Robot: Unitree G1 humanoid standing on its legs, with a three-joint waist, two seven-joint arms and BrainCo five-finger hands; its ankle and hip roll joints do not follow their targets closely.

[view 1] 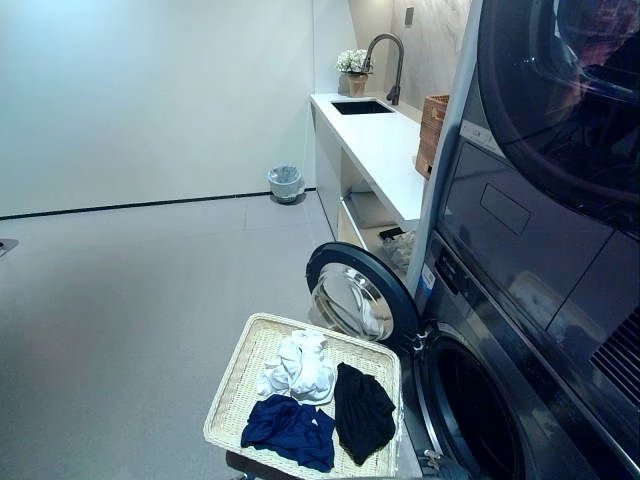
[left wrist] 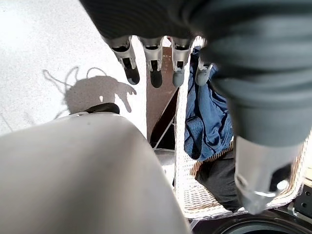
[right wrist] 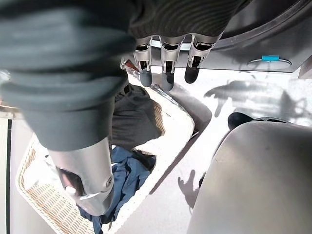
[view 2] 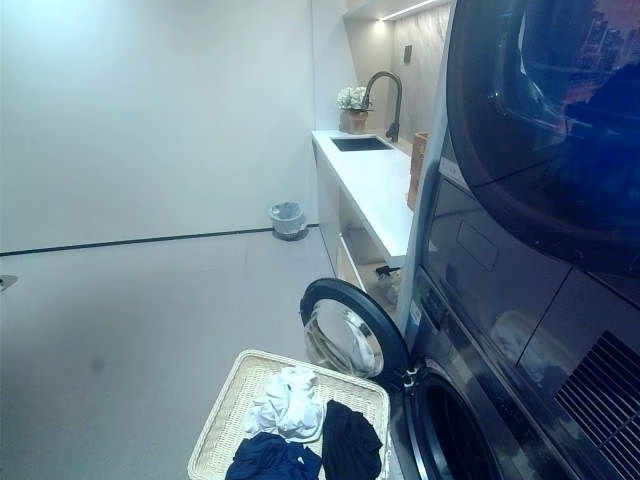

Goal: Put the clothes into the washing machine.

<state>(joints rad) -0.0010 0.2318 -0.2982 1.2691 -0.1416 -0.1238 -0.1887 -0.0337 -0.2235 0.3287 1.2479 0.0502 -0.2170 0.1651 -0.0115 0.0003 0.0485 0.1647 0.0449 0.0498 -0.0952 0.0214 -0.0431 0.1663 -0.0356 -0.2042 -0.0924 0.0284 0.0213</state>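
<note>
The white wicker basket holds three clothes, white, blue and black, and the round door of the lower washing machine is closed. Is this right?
Not quite. The lower washing machine's round door is open, swung out beside the white wicker basket, as the left eye view shows. The white, blue and black clothes do lie inside.

Bright, even room light; sharp hand shadows fall on the floor (left wrist: 58,58).

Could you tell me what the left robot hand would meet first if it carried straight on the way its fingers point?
Probably the white wicker basket's rim or the blue garment inside; the left robot hand hangs open above them, though depth is unclear.
</note>
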